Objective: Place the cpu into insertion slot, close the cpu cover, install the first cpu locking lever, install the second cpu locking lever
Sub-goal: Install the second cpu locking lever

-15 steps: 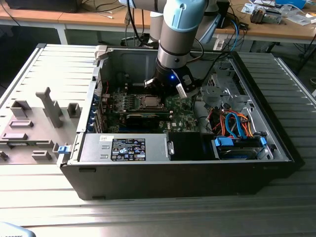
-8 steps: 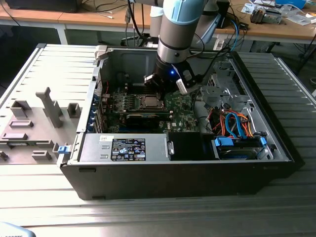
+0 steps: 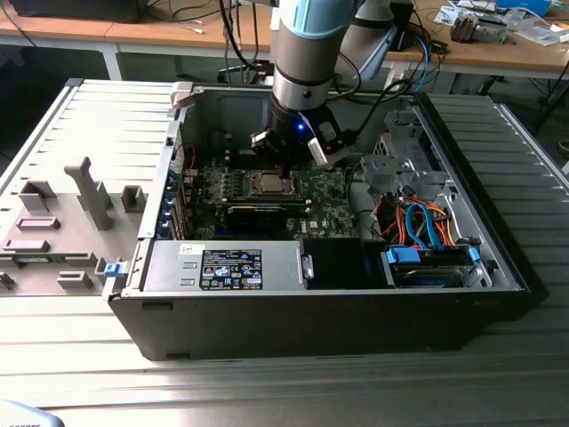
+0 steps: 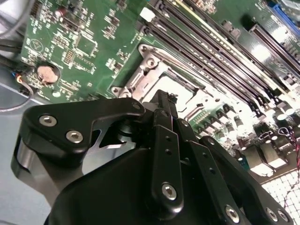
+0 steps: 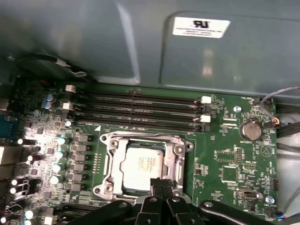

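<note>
The gripper (image 5: 157, 183), fingers together and empty, hovers just beyond the cpu (image 5: 143, 165) seated in its socket: light, rigid, fragile, best gripped by opposite edges only.

Ribbed metal table (image 3: 293, 391) — open computer case (image 3: 356, 316) lies directly on it.

a lab: opened computer case (image 3: 356, 311), cluttered wooden benches (image 3: 498, 49).

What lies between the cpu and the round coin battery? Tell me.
In the first wrist view, the socket frame's edge, then green board with small components, separates the cpu from the coin battery.
</note>
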Robot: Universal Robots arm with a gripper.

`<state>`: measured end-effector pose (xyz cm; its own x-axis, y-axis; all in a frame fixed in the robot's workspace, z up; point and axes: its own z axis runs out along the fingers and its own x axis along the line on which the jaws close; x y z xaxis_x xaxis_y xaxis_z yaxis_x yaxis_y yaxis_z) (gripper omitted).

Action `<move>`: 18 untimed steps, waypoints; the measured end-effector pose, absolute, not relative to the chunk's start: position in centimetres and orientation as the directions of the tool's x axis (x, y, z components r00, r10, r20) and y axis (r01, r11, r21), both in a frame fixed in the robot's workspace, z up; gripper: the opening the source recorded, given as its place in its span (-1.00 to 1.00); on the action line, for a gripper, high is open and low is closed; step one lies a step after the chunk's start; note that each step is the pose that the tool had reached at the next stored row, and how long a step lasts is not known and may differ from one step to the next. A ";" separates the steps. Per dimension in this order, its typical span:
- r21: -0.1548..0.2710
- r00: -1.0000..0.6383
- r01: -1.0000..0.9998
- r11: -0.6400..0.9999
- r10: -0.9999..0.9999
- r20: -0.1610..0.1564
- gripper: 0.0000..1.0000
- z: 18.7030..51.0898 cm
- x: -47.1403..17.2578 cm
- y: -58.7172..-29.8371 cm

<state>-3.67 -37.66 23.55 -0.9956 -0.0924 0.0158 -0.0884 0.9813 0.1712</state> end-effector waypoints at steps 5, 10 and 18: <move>0.171 -0.996 -0.088 0.981 -0.092 0.014 -0.79 23.6 -4.8 -37.6; 0.171 -0.996 -0.089 0.981 -0.092 0.013 -0.79 23.7 -5.1 -37.6; 0.171 -0.996 -0.089 0.981 -0.092 0.013 -0.79 23.9 -5.5 -37.2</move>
<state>-5.50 -37.22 23.92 -0.9956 -0.0924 0.0127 -0.0888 0.9813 0.1707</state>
